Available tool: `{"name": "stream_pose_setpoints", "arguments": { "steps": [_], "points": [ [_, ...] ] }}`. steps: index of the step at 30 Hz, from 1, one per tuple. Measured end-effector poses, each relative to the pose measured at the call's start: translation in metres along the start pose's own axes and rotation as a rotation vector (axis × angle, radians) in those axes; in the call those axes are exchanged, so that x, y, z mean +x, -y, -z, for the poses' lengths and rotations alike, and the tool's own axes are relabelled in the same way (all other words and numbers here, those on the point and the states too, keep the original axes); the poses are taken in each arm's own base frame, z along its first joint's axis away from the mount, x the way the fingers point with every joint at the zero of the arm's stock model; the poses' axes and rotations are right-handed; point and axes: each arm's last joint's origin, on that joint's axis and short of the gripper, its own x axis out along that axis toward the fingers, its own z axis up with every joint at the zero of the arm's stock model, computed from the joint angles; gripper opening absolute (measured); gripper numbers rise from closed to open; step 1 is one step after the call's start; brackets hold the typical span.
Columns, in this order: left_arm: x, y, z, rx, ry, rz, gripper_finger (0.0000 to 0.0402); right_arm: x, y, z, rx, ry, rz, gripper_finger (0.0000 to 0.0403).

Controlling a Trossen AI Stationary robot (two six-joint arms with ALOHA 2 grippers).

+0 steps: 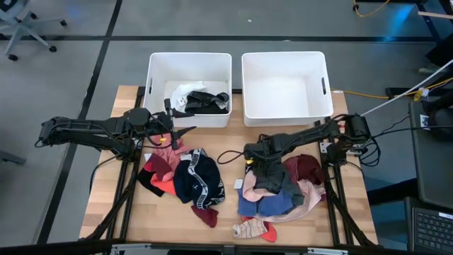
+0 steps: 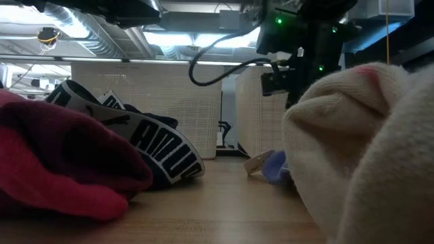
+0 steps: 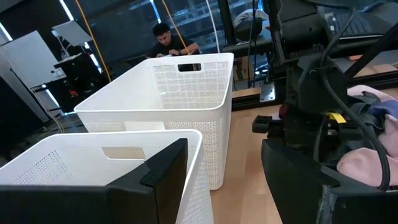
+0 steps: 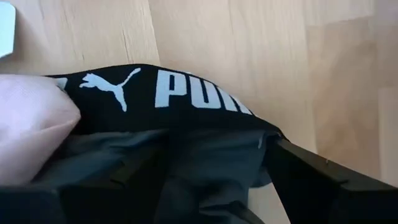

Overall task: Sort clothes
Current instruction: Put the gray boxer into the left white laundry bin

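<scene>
Dark grey fabric with a black waistband lettered in white fills the right wrist view, pressed right against that arm's own fingers, with a pale pink piece at the left edge and bare tabletop above; so the right gripper is down in the right-hand heap, centre-right of the high view, its fingers apart around the grey cloth, though I cannot tell whether the cloth is truly gripped or only touched. That heap holds grey, blue, maroon and pink garments, with a pink-and-red sock at its lower edge; a second heap, left of centre, holds red, pink and a navy piece with a white band. Two white bins stand across the top of the tabletop; the left bin has a white and a black garment in it; the right bin looks bare. The left gripper hovers between the left bin and the left heap, fingers partly open and holding nothing.

The step in hand seems to be the pick from the right heap; the next move likely calls for closing firmly on the grey garment alone, lifting it free of its neighbours, and carrying it up-frame over a bin rim.
</scene>
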Motion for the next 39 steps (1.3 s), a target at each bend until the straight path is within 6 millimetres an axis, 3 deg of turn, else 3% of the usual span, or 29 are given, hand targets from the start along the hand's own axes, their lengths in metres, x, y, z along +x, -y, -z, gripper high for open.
{"name": "stream_pose_setpoints", "arguments": {
  "steps": [6, 17, 26, 39],
  "points": [
    [0.000, 0.000, 0.000, 0.000, 0.000, 0.000, 0.0194, 0.009, 0.000, 0.007, -0.013, 0.006, -0.007, 0.0211],
    [0.000, 0.000, 0.000, 0.000, 0.000, 0.000, 0.0194, 0.014, 0.001, 0.011, -0.181, 0.033, 0.002, 0.0013],
    [0.000, 0.000, 0.000, 0.000, 0.000, 0.000, 0.0194, 0.003, 0.002, -0.001, -0.201, 0.079, 0.100, 0.0014],
    [0.000, 0.000, 0.000, 0.000, -0.003, 0.001, 0.0194, -0.061, -0.001, -0.054, -0.232, 0.209, 0.169, 0.0013]
  ]
}}
